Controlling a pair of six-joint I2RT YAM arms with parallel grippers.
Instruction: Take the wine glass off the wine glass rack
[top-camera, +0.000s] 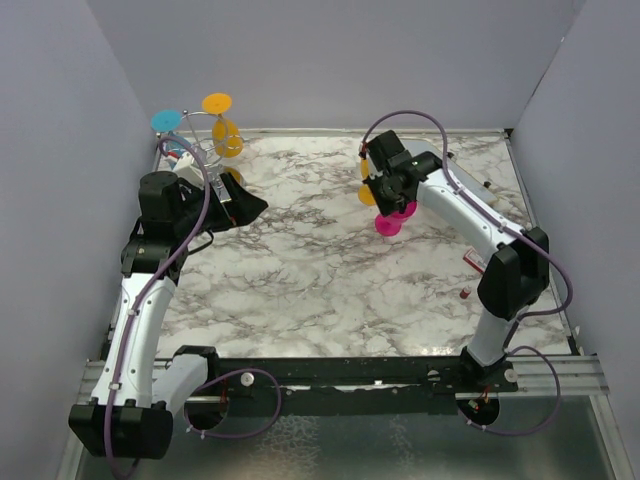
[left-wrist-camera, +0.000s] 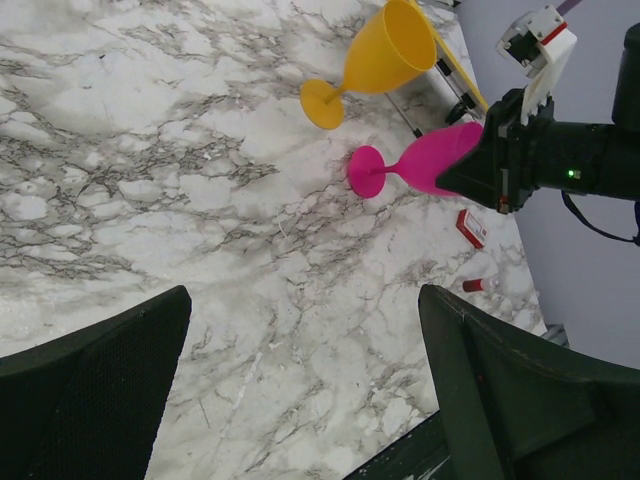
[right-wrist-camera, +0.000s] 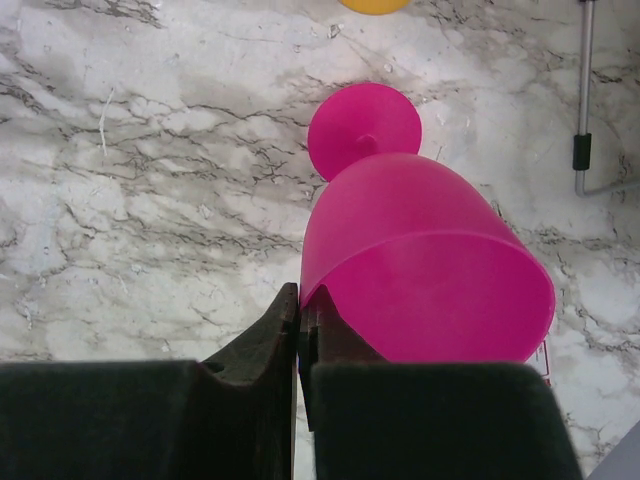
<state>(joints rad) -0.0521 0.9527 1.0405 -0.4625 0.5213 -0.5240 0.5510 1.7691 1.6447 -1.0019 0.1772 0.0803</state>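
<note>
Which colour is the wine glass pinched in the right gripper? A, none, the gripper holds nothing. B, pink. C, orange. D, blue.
B: in the right wrist view the right gripper is shut on the rim of the pink wine glass, one finger inside the bowl and one outside.

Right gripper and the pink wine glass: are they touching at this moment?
Touching. The right wrist view shows the right gripper pinched shut on the wall of the pink wine glass at its rim, with no gap between them.
</note>
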